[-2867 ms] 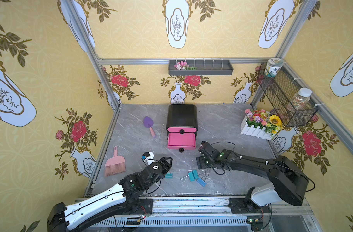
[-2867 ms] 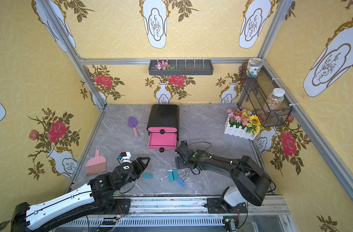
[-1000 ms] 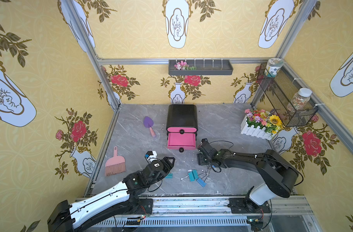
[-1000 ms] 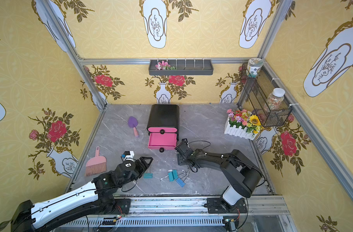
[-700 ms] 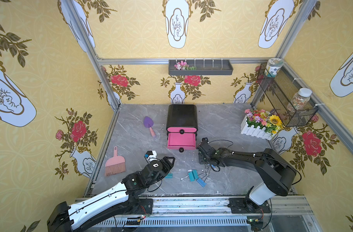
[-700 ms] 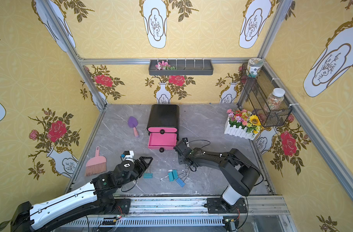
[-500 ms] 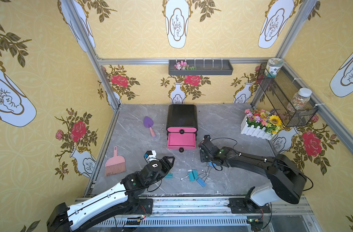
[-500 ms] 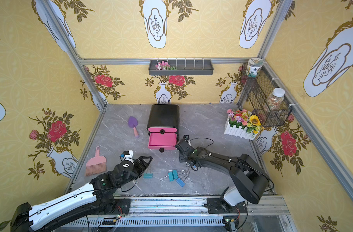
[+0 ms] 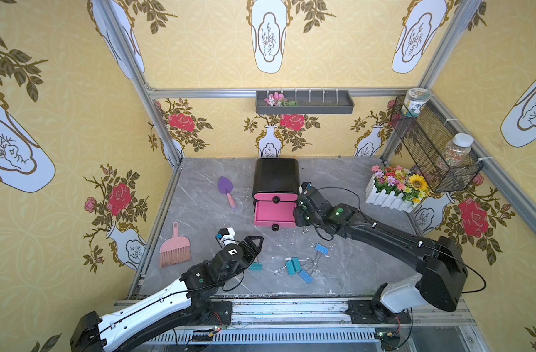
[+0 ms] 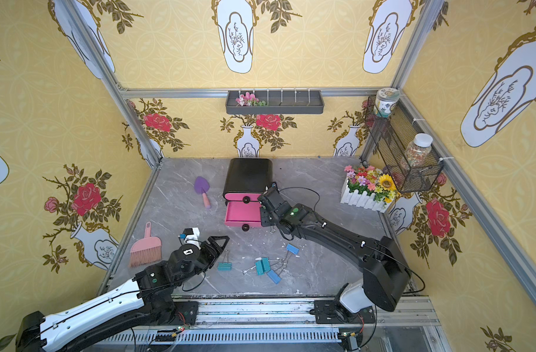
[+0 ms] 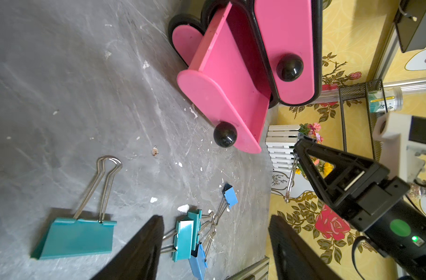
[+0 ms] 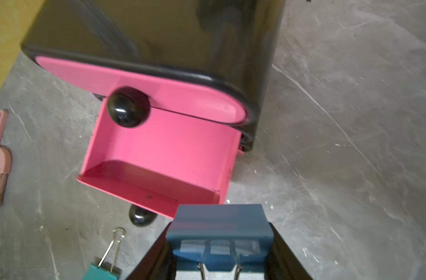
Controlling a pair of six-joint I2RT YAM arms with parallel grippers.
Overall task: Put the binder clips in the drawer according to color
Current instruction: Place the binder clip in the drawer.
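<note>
left jaws: wide apart, holding nothing, beside lone teal clip (image 10: 224, 266) on table (image 10: 321, 274).
loose clips (image 9: 294, 266): two teal, two blue, mid-table.
right jaws: clamped on blue clip (image 12: 219, 223); right wrist view shows it, top views only dangling handles.
drawer (image 9: 273, 210): middle pink one pulled out, held clip beside it.

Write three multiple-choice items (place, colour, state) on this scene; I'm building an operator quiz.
1. The lone teal clip lies: A in the wire basket; B on the table by the left gripper; C in the flower box.
2. The held clip in the right gripper is: A yellow; B teal; C blue.
3. The cabinet's drawers: A all shut; B one pulled out; C all out.
B: it lies on the marble beside that open gripper. C: blue body, right wrist view. B: the middle drawer juts out under the shut top drawer.
</note>
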